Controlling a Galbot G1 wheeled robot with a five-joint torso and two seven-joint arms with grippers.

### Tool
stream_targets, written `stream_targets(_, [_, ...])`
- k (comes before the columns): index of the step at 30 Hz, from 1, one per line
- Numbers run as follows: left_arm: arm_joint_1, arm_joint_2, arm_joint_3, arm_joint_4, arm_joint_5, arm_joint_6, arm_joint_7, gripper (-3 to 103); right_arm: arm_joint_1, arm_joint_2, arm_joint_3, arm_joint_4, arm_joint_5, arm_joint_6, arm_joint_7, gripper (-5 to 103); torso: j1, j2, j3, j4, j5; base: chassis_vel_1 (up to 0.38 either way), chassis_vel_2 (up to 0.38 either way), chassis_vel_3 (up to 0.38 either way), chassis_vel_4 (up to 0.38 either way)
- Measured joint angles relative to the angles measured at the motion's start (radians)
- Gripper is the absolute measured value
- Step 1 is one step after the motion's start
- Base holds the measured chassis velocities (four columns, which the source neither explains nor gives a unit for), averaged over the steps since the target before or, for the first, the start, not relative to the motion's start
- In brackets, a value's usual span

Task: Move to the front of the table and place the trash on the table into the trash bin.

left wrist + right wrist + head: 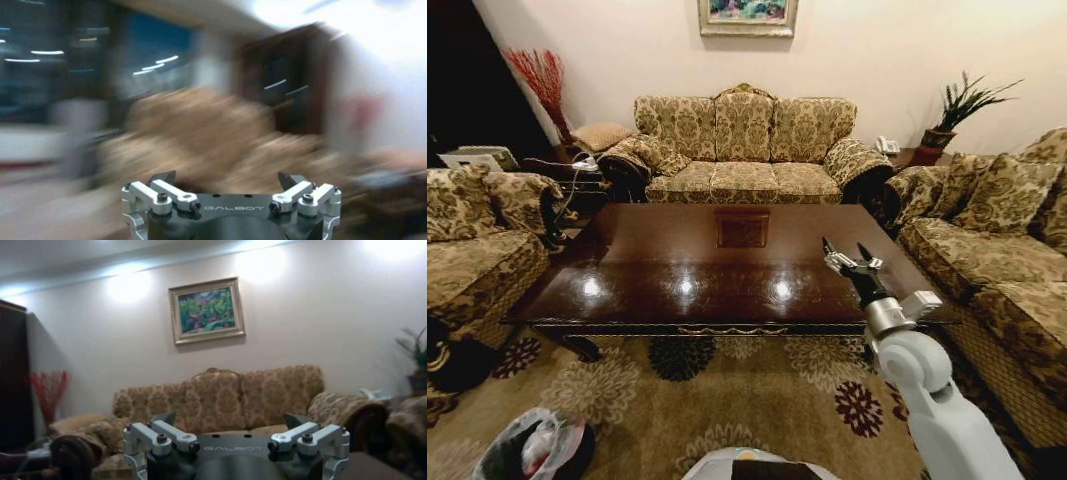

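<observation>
Now right gripper [851, 253] spread above table [657, 270]; trash bin [532, 448] floor-left.

The glossy dark brown table [677, 270] stands ahead; the bag-lined black trash bin [532, 450] sits on the carpet.

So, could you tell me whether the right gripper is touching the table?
Apart. In the head view the right gripper is raised above the table, jaws open and pointing up and away, and the right wrist view looks level at the sofa.
</observation>
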Motion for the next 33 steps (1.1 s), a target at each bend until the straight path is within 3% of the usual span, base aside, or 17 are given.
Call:
stream_targets(2, [0.023,0.022,0.038,-0.227,-0.141,0.118,0.032,100,-0.074,-0.002,0.015,0.063,-0.036,-0.015,0.009,100,0.0,0.0,0.0,-0.0002,-0.0017,0.0,0.0,0.0,0.0])
stream_targets(3, [0.023,0.022,0.038,-0.227,-0.141,0.118,0.032,100,-0.074,-0.002,0.015,0.063,-0.036,-0.015,0.009,100,0.0,0.0,0.0,-0.0002,-0.0017,0.0,0.0,0.0,0.0])
stream_targets(4, [0.03,0.037,0.08,-0.346,-0.198,0.178,0.053,100,-0.124,-0.001,0.016,0.091,-0.065,-0.016,0.008,100,0.0,0.0,0.0,-0.0007,-0.0009,0.0,0.0,0.0,0.0])
stream_targets(6, [0.041,0.051,0.189,-0.464,-0.216,0.23,0.088,100,-0.208,0.015,0.014,0.122,-0.131,-0.005,0.006,100,0.0,0.0,0.0,-0.0006,-0.001,0.0,0.0,0.0,0.0])
stream_targets(7, [0.041,0.051,0.189,-0.464,-0.216,0.23,0.088,100,-0.208,0.015,0.014,0.122,-0.131,-0.005,0.006,100,0.0,0.0,0.0,-0.0006,-0.001,0.0,0.0,0.0,0.0])
stream_targets(9, [0.047,0.049,0.316,-0.512,-0.166,0.248,0.128,100,-0.288,0.042,0.004,0.14,-0.197,0.016,0.013,100,0.0,0.0,0.0,-0.0003,-0.0014,0.0,0.0,0.0,0.0])
stream_targets(11, [0.047,0.038,0.358,-0.516,-0.133,0.249,0.139,100,-0.323,0.051,-0.003,0.147,-0.219,0.028,-0.007,100,0.0,0.0,0.0,-0.0005,-0.0009,0.0,0.0,0.0,0.0])
stream_targets(14, [0.052,-0.046,0.453,-0.513,0.037,0.224,0.169,100,-0.396,0.067,-0.016,0.121,-0.29,0.123,-0.156,100,0.0,0.0,0.0,0.0003,-0.0017,0.0,0.0,0.0,0.0])
stream_targets(15, [0.052,-0.046,0.453,-0.513,0.037,0.224,0.169,100,-0.396,0.067,-0.016,0.121,-0.29,0.123,-0.156,100,0.0,0.0,0.0,0.0003,-0.0017,0.0,0.0,0.0,0.0])
stream_targets(18, [0.044,-0.136,0.528,-0.505,0.2,0.164,0.209,100,-0.461,0.104,-0.003,0.119,-0.308,0.156,-0.258,100,0.0,0.0,0.0,0.0002,-0.0015,0.0,0.0,0.0,0.0])
stream_targets(20, [0.044,-0.164,0.553,-0.503,0.227,0.152,0.217,100,-0.478,0.13,-0.006,0.129,-0.322,0.142,-0.258,100,0.0,0.0,0.0,-0.0001,-0.0014,0.0,0.0,0.0,0.0])
stream_targets(23, [0.056,-0.239,0.622,-0.497,0.278,0.13,0.231,100,-0.496,0.242,-0.018,0.152,-0.358,0.119,-0.242,100,0.0,0.0,0.0,0.0003,-0.0014,0.0,0.0,0.0,0.0])
stream_targets(24, [0.056,-0.239,0.622,-0.497,0.278,0.13,0.231,100,-0.496,0.242,-0.018,0.152,-0.358,0.119,-0.242,100,0.0,0.0,0.0,0.0003,-0.0014,0.0,0.0,0.0,0.0])
stream_targets(27, [0.074,-0.269,0.673,-0.494,0.304,0.121,0.248,100,-0.512,0.336,-0.022,0.166,-0.39,0.123,-0.24,100,0.0,0.0,0.0,-0.0001,-0.0014,0.0,0.0,0.0,0.0])
stream_targets(30, [0.098,-0.269,0.713,-0.492,0.348,0.107,0.27,100,-0.519,0.346,-0.023,0.169,-0.406,0.132,-0.24,100,0.0,0.0,0.0,0.0001,-0.0015,0.0,0.0,0.0,0.0])
stream_targets(33, [0.119,-0.276,0.764,-0.49,0.442,0.073,0.299,100,-0.519,0.34,-0.037,0.172,-0.413,0.13,-0.239,100,0.0,0.0,0.0,0.0,-0.0012,0.0,0.0,0.0,0.0])
